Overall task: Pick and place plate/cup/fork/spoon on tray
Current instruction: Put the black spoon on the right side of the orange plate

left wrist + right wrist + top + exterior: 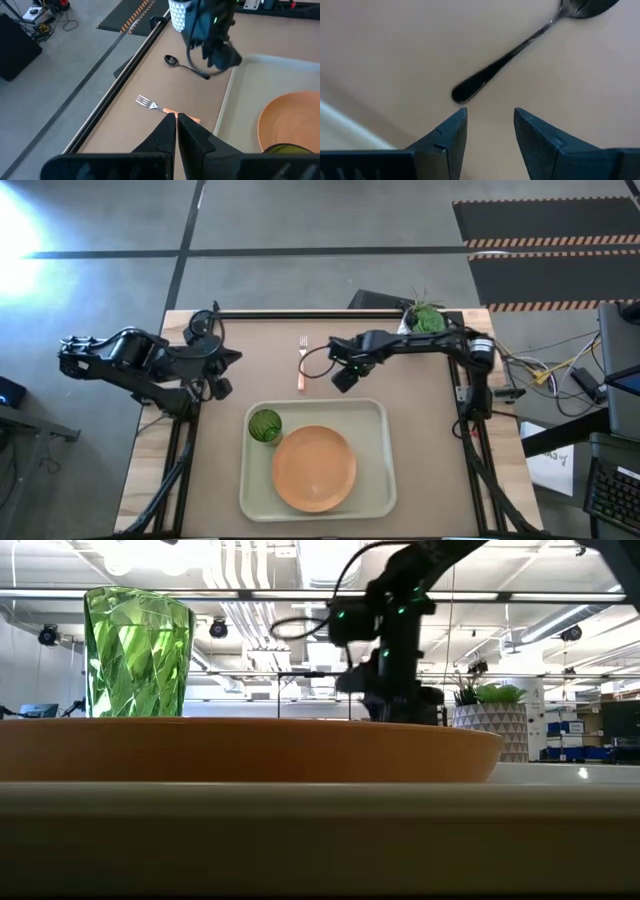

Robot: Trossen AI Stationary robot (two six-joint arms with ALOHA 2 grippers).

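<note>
While the tray (375,415) at six o'clock on the table (420,380) already carries the peach plate (313,468) and, at the plate's ten o'clock, the faceted green cup (265,424), I judge the job half done: fork and spoon remain. The fork (302,360), orange handle and silver tines, lies at twelve o'clock from the tray. The dark, slim spoon (520,47) lies on bare table just ahead of the right gripper (490,122), whose fingers are parted and empty. The left gripper (177,122) waits at nine o'clock, fingers pressed together, holding nothing.
</note>
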